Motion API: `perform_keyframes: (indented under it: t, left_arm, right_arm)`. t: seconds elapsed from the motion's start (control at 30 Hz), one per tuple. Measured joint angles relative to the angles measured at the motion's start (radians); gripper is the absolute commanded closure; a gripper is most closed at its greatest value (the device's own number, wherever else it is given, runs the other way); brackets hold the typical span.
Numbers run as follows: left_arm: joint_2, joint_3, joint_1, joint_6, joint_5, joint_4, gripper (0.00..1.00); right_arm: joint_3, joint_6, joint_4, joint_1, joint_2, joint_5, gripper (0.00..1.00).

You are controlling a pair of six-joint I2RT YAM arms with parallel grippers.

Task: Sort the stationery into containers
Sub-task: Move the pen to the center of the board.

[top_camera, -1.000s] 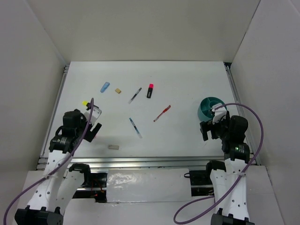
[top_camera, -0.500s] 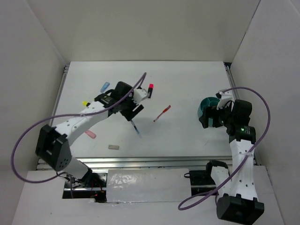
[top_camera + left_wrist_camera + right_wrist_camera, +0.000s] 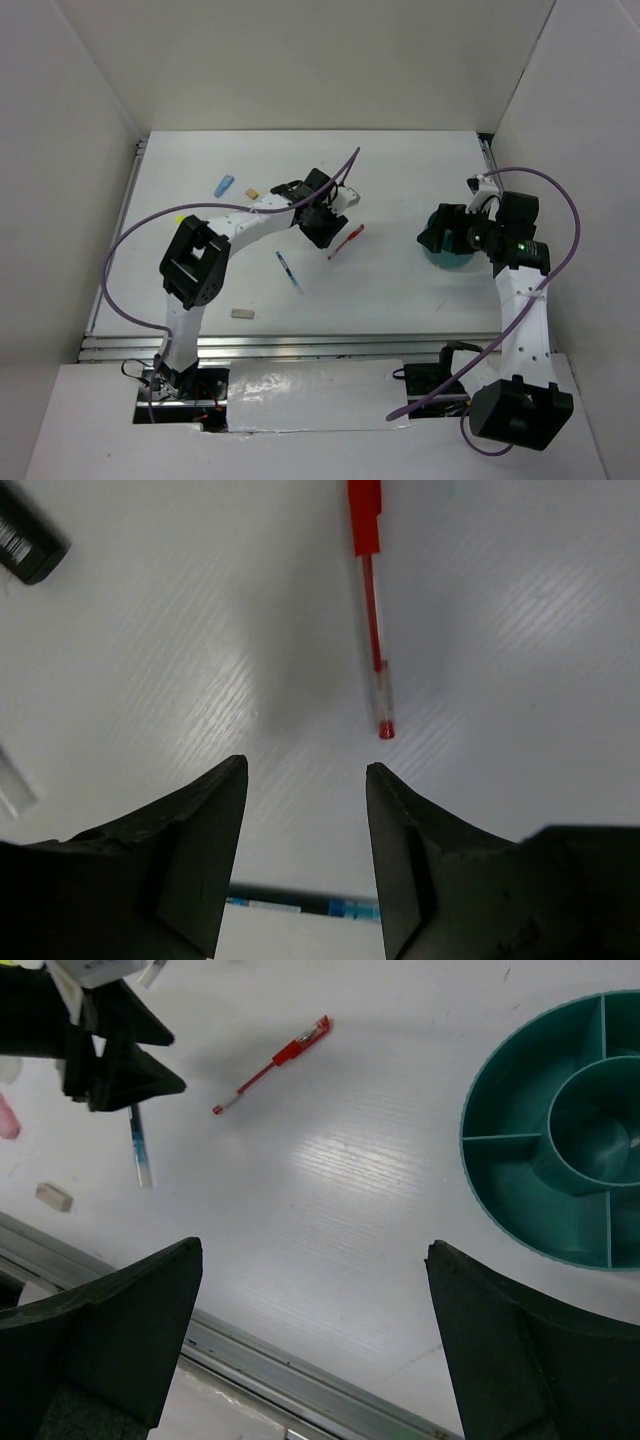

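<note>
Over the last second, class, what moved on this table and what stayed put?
The left arm swung from the left edge of the table toward the middle; the left gripper now hovers open by the red pen, holding nothing. The right gripper, also open, shifted slightly farther out beside the teal cup. The red pen, blue pen and grey eraser lie unmoved.

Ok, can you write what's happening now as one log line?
left jaws: open, empty, facing tip of thin red plastic pen | right jaws: open, empty, near round teal plastic divided cup | held: nothing

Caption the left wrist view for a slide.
Open left gripper poised just short of the red pen; blue pen beneath it.
</note>
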Motion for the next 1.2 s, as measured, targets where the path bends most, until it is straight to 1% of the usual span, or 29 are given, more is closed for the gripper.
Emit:
perform_keyframes:
  t: [0.27,0.43,0.63,0.7,0.73,0.8,0.83,0.9,0.93,1.0,1.07,1.1,1.2]
  left_arm:
    - [0.129,0.129,-0.030,-0.050,0.064,-0.001,0.39]
    - [0.194,0.193,-0.039,-0.069,0.084,-0.004,0.43]
    - [0.255,0.215,-0.043,-0.090,0.088,-0.003,0.57]
    - [0.259,0.228,-0.044,-0.090,0.085,-0.004,0.65]
    - [0.262,0.230,-0.044,-0.095,0.081,-0.003,0.73]
    - [0.271,0.239,-0.046,-0.113,0.069,-0.006,0.82]
    - [0.274,0.243,-0.049,-0.116,0.060,-0.003,0.90]
    - [0.274,0.244,-0.056,-0.122,0.037,-0.004,0.98]
    - [0.273,0.243,-0.061,-0.121,0.026,-0.003,1.00]
    - [0.260,0.222,-0.066,-0.119,0.005,0.009,1.00]
    - [0.227,0.172,-0.063,-0.118,0.016,0.031,1.00]
    - [0.196,0.122,-0.055,-0.118,0.042,0.043,1.00]
    - [0.059,-0.050,0.008,-0.139,0.181,0.065,1.00]
  right_arm:
    - [0.023,0.041,0.007,-0.001,0.027,-0.011,0.02]
    - [0.023,0.053,0.007,-0.001,0.027,-0.011,0.02]
    - [0.049,0.060,0.007,-0.001,0.031,-0.006,0.02]
    - [0.064,0.063,0.007,-0.001,0.031,-0.007,0.02]
    - [0.071,0.063,0.007,-0.002,0.031,-0.007,0.02]
    - [0.090,0.064,0.007,-0.003,0.035,-0.008,0.03]
    - [0.099,0.063,0.006,-0.003,0.039,-0.010,0.02]
    - [0.115,0.064,0.006,-0.003,0.051,-0.014,0.03]
    - [0.124,0.064,0.006,-0.003,0.059,-0.017,0.03]
    - [0.144,0.064,0.006,-0.003,0.078,-0.028,0.04]
    - [0.168,0.068,0.007,-0.002,0.095,-0.043,0.04]
    - [0.179,0.072,0.007,0.000,0.102,-0.052,0.04]
    - [0.214,0.084,0.013,0.013,0.125,-0.097,0.01]
